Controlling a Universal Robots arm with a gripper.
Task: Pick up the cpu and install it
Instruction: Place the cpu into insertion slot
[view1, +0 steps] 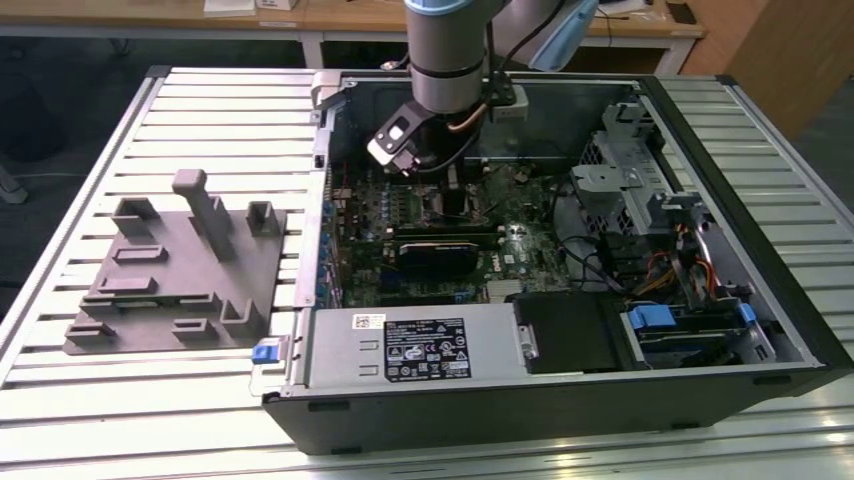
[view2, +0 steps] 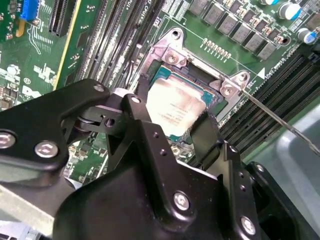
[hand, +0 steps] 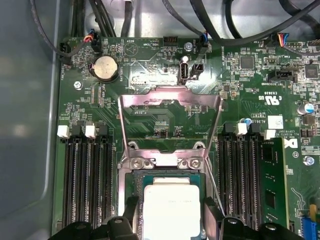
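cpu (hand: 171, 210) lying flat in socket (hand: 160, 162), metal top facing up, edges squared to socket; fingers (view2: 207, 137) open around opposite sides.

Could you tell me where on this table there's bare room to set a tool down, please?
Bare slats of the table lie beyond the grey fixture block and in front of it, at the exterior view's left. Crowded: inside the computer case, where the gripper hangs over the cpu.

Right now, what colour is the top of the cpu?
The cpu has a silvery-white top, clearest in the first wrist view.
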